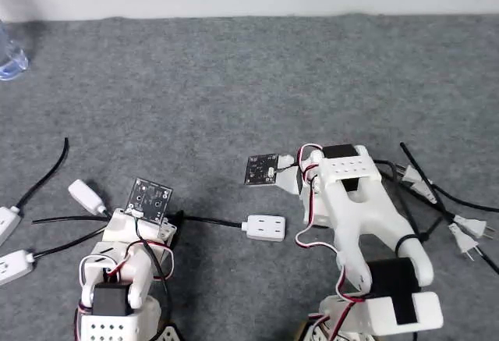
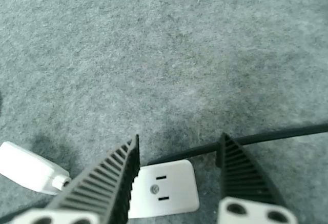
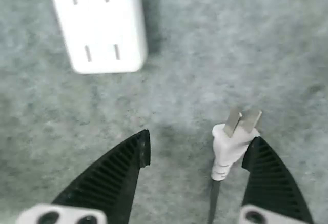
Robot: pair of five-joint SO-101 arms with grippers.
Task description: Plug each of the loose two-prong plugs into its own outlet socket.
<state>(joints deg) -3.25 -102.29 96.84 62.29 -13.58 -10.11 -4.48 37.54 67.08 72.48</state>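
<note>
While the right gripper (image 3: 200,142) hangs over the grey surface (image 3: 215,55) with its fingers apart, a white two-prong plug (image 3: 231,141) lies between them, close beside one finger and not gripped. Its prongs point away from the gripper, and its dark cord (image 3: 212,201) runs back toward the wrist. Ahead of this gripper, more on the side of the other finger, lies a white outlet socket (image 3: 97,21) with two pairs of slots facing up. The left gripper (image 2: 179,139) is also spread wide. Between its fingers lies a second socket (image 2: 163,188), and another socket's black cord (image 2: 266,138) passes just by one fingertip. Outside the other finger lies a white block (image 2: 28,167). In the high view, further loose plugs (image 1: 413,179) lie beside the right arm
</note>
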